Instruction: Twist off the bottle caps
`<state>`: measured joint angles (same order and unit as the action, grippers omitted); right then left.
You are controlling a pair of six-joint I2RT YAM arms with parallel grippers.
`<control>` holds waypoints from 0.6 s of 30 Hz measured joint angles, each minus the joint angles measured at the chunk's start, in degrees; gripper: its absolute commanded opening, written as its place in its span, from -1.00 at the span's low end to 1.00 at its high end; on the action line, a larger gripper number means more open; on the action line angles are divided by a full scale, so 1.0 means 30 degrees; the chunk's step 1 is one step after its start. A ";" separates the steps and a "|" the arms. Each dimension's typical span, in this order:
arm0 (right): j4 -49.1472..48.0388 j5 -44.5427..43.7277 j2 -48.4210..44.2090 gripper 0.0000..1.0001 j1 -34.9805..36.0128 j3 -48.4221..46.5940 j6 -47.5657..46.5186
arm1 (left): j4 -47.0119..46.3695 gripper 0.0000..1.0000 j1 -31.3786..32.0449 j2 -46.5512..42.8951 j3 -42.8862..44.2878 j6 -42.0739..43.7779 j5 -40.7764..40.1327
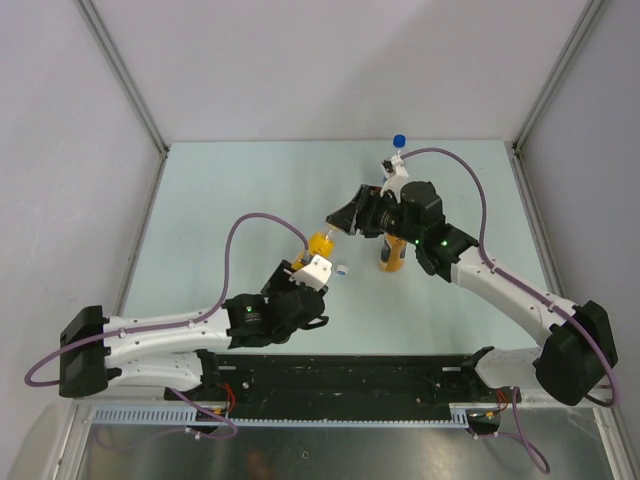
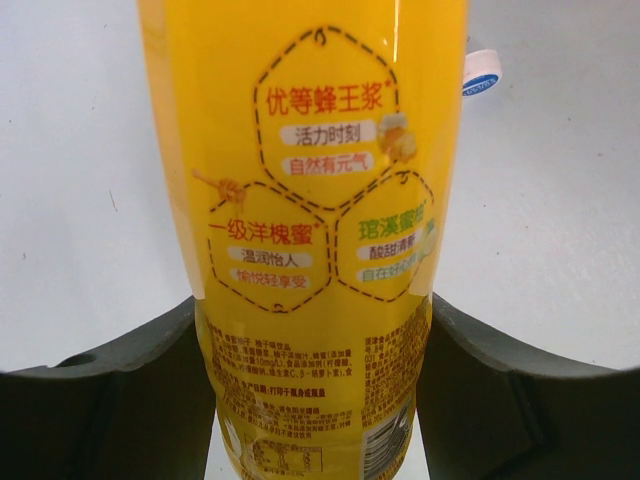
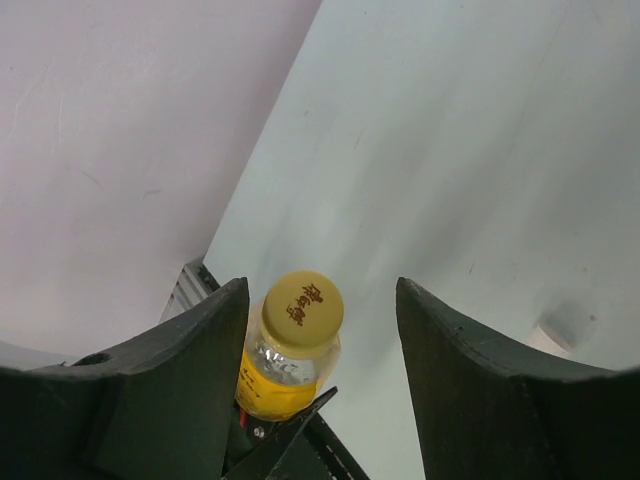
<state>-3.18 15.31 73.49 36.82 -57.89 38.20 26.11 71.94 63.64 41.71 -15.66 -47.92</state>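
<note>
My left gripper [image 1: 312, 262] is shut on the yellow bottle [image 1: 322, 243] and holds it tilted above the table; in the left wrist view the bottle's body [image 2: 310, 200] fills the space between the gripper's fingers [image 2: 315, 330]. My right gripper [image 1: 346, 216] is open at the bottle's top. In the right wrist view the yellow cap [image 3: 302, 300] sits on the bottle between the open jaws [image 3: 320, 290], close to the left finger. A loose white cap [image 1: 341, 269] lies on the table. The orange bottle [image 1: 392, 257] stands partly under my right arm. The clear bottle [image 1: 394, 162] with a blue cap [image 1: 398, 141] stands at the back.
The white cap also shows in the left wrist view [image 2: 481, 75] and, blurred, in the right wrist view [image 3: 560, 335]. Grey walls and metal frame posts [image 1: 125, 75] enclose the pale green table [image 1: 230, 190]. A black rail [image 1: 350, 375] runs along the near edge.
</note>
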 measured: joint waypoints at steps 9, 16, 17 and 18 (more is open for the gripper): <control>-0.0262 0.0707 0.0291 -0.15 0.0000 0.0000 0.0291 | 0.0372 -1.00 0.0015 0.0197 0.0313 0.0000 -0.0022; -0.0743 0.0940 0.0328 -0.84 -0.0044 -0.0015 0.0634 | 0.0386 -1.00 0.0015 0.0627 0.0692 -0.0146 -0.0393; -0.0780 0.0976 0.0328 -0.92 -0.0044 -0.0029 0.0612 | 0.0386 -1.00 0.0015 0.0627 0.0692 -0.0146 -0.0444; -0.0809 0.0998 0.0328 -0.96 -0.0044 -0.0036 0.0612 | 0.0386 -1.00 0.0022 0.0627 0.0692 -0.0146 -0.0481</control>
<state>-5.61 18.31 74.48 36.69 -58.00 40.03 27.27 72.01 65.52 43.79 -16.10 -49.36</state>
